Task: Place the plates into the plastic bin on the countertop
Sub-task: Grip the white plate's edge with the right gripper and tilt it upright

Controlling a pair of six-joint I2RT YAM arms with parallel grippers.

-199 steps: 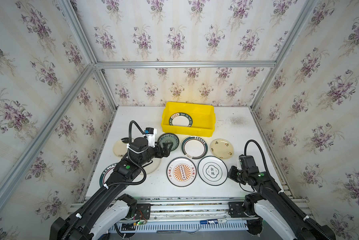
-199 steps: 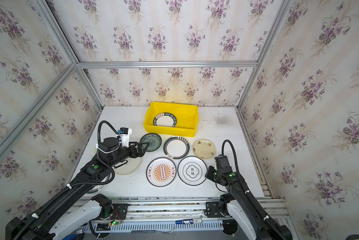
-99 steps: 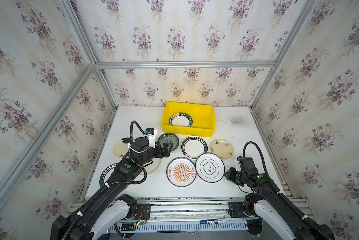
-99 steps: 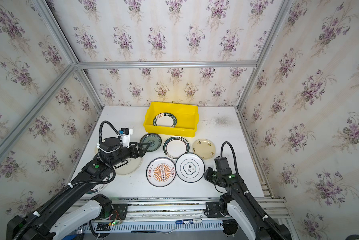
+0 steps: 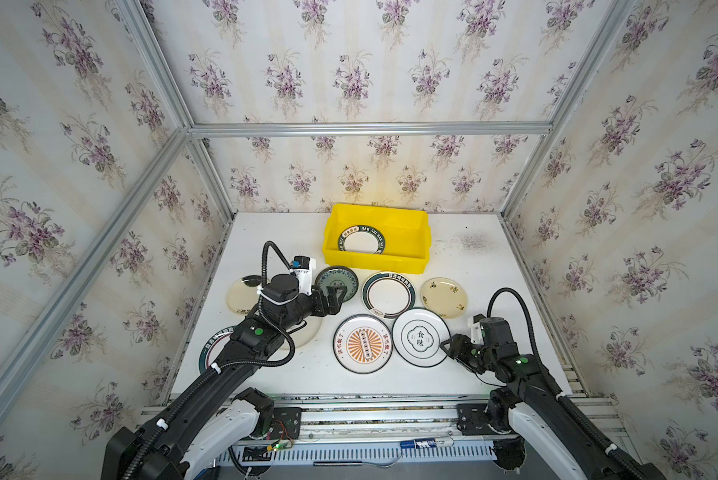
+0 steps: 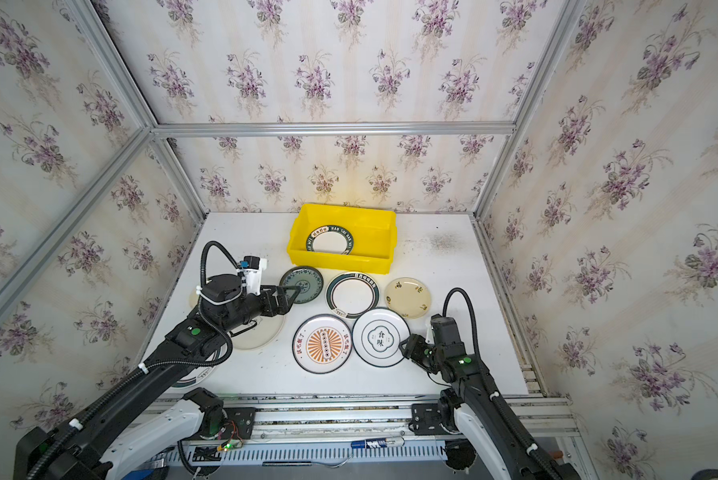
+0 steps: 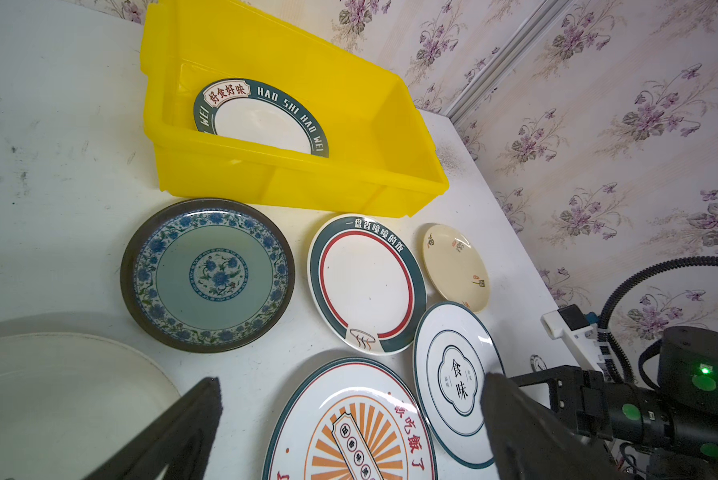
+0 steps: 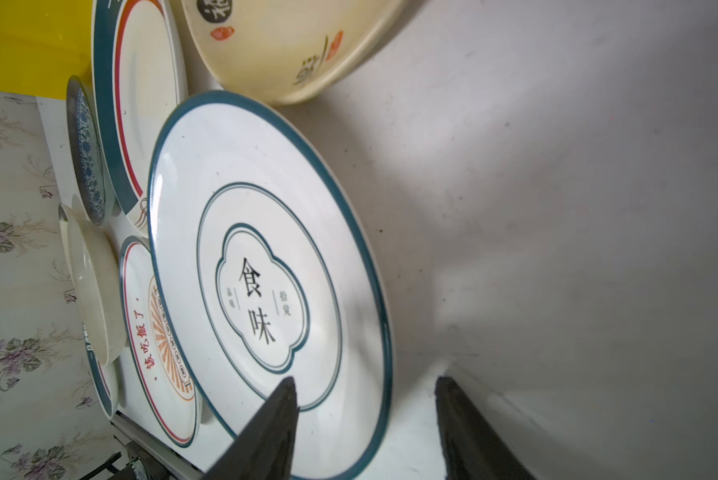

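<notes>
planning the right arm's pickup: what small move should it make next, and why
Probably close the right gripper on the near rim of the white plate with two characters. Its jaws stand open astride that rim, and the plate's far side overlaps the sunburst plate, so the rim looks grippable.

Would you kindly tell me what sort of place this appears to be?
Likely a robot test cell, not a real kitchen: floral-wallpapered panels held by bare aluminium frame rails, enclosing a white tabletop with black robot arms.
</notes>
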